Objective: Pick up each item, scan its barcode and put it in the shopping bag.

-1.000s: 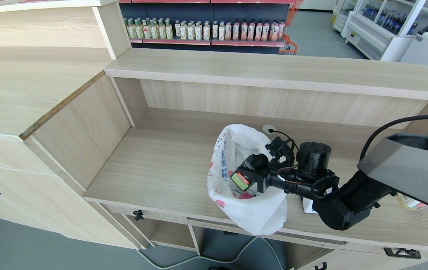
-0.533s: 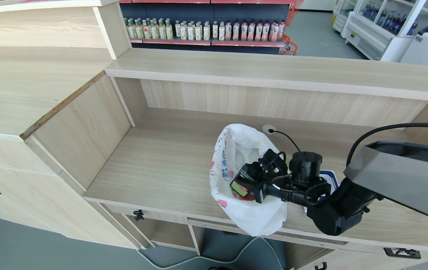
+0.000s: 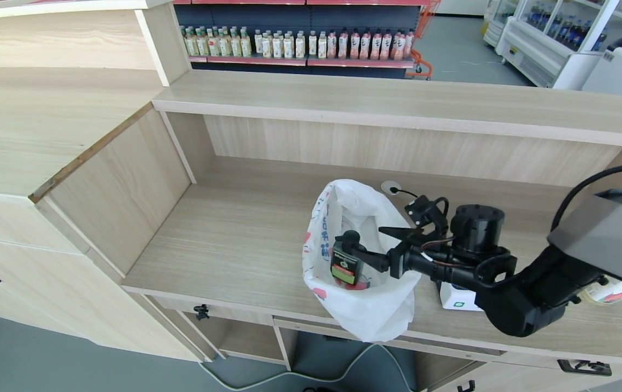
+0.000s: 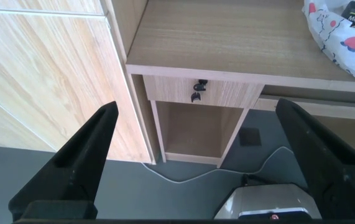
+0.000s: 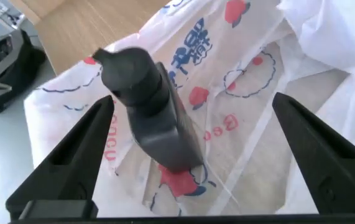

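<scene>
Item: dark pump bottle [image 3: 346, 264] [image 5: 158, 118], label red above green, print too small to read; stands upright inside the shopping bag.
Shopping bag [image 3: 365, 310] [image 5: 245, 74]: white plastic, red and blue print, mouth open upward; sits at the counter [image 3: 235, 239] front edge, its lower part bulging past it.
Room: wood surface runs from the bag to the left side panel; raised ledge behind.
Right gripper [image 3: 382, 245]: fingers spread wide at the bag mouth, bottle between them, ungripped; fingertip contact cannot be told.
Left gripper [image 4: 196, 112]: spread wide, empty, above counter height, the drawer front in its camera view.
White box [image 3: 458, 298]: just right of the bag.
</scene>
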`<state>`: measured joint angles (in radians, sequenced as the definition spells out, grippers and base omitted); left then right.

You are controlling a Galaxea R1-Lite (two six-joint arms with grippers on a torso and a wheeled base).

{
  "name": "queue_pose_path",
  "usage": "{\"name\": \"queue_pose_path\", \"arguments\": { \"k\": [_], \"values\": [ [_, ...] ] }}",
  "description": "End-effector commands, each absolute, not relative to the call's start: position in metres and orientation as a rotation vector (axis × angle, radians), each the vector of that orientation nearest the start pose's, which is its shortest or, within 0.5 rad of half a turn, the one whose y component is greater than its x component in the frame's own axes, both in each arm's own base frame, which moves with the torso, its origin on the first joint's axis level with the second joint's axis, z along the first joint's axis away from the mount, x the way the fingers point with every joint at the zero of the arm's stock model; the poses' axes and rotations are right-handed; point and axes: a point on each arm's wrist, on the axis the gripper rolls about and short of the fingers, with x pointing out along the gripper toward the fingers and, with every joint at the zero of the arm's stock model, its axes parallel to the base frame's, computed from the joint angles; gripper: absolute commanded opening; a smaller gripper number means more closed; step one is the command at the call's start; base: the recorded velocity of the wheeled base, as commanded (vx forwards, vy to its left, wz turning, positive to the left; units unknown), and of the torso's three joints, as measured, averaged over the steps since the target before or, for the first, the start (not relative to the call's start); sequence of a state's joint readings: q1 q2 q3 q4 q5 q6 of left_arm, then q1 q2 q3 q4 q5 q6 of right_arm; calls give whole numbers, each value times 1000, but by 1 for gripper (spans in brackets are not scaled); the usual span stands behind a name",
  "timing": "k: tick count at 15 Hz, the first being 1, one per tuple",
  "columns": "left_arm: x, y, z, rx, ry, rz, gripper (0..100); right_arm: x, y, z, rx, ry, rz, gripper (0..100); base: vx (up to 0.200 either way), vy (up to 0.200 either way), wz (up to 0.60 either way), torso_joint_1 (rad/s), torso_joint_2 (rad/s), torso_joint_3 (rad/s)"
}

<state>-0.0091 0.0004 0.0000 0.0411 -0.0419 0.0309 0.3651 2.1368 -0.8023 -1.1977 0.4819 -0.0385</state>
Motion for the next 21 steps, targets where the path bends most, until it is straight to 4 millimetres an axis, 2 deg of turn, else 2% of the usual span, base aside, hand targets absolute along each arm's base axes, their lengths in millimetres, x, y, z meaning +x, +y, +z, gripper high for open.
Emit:
{"name": "queue_pose_path", "arguments": {
  "k": [1, 3, 6, 10, 12, 13, 14, 15, 21],
  "values": [
    [-23, -1, 71, 30, 41, -51, 100, 324, 124, 135, 15, 44, 817, 100, 0, 0, 0, 0, 0, 0],
    [-23, -1, 71, 30, 41, -51, 100, 301, 103, 166, 29, 29, 780, 100, 0, 0, 0, 0, 0, 0],
    [-23, -1, 71, 30, 41, -53, 100, 233, 61, 218, 49, 60, 645, 100, 0, 0, 0, 0, 0, 0],
    [-23, -1, 71, 30, 41, -53, 100, 161, 14, 237, 41, 100, 360, 100, 0, 0, 0, 0, 0, 0],
    [-23, -1, 71, 30, 41, -51, 100, 140, -5, 231, 33, 163, 230, 100, 0, 0, 0, 0, 0, 0],
    [-23, -1, 71, 30, 41, -51, 100, 140, -5, 231, 33, 163, 230, 100, 0, 0, 0, 0, 0, 0],
    [-23, -1, 71, 30, 41, -51, 100, 128, -24, 210, 20, 236, 80, 100, 0, 0, 0, 0, 0, 0],
    [-23, -1, 71, 30, 41, -51, 100, 124, -30, 200, 15, 264, 30, 100, 0, 0, 0, 0, 0, 0],
    [-23, -1, 71, 24, 41, -51, 100, 105, -28, 180, 22, 290, -1, 100, 0, 0, 0, 0, 0, 0]
  ]
}}
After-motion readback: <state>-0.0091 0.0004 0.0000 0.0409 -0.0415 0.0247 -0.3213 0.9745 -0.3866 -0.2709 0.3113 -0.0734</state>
